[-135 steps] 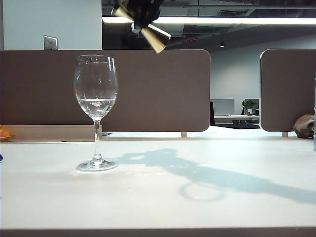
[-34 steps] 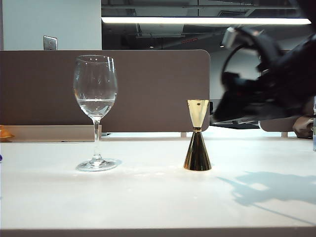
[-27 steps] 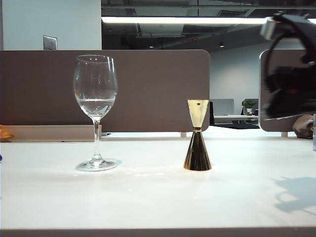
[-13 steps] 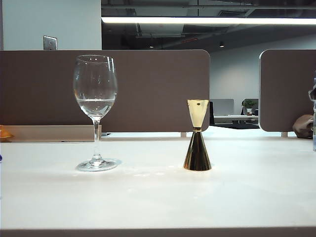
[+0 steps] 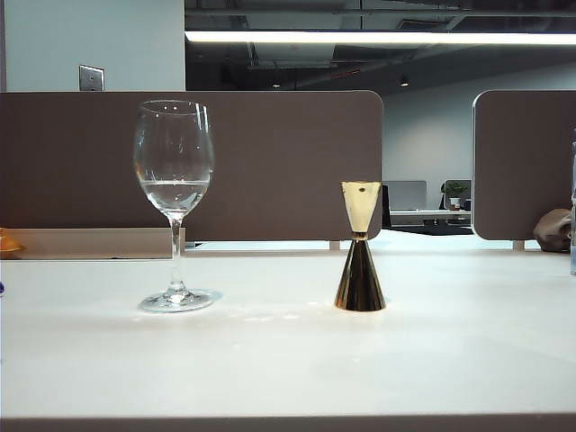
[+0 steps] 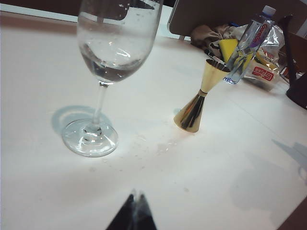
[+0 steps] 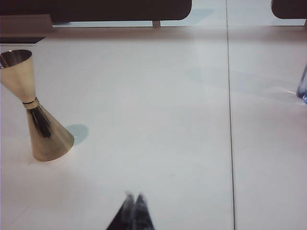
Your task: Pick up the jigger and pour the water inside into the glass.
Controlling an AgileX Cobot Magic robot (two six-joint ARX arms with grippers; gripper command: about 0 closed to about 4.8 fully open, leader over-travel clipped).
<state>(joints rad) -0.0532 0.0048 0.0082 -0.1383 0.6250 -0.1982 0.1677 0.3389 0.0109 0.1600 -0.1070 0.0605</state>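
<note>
The gold jigger (image 5: 360, 247) stands upright on the white table, right of the glass (image 5: 175, 193). The glass is a tall stemmed wine glass holding a shallow layer of water (image 5: 176, 191). Neither arm shows in the exterior view. The left wrist view has the glass (image 6: 111, 62) close by and the jigger (image 6: 200, 98) beyond it; my left gripper (image 6: 135, 195) is shut and empty, short of the glass's foot. In the right wrist view the jigger (image 7: 32, 108) stands well off to one side of my right gripper (image 7: 134, 196), which is shut with nothing in it.
Brown partition panels (image 5: 270, 162) run along the table's far edge. A plastic water bottle (image 6: 249, 43), a yellow item and a crinkled bag lie beyond the jigger. Small water droplets (image 6: 160, 146) spot the table between glass and jigger. A table seam (image 7: 229, 120) runs past the right gripper.
The right arm has drawn back to the right and left the exterior view, its shadow gone from the table. The jigger stands free where it was set. Glass and left gripper have not moved.
</note>
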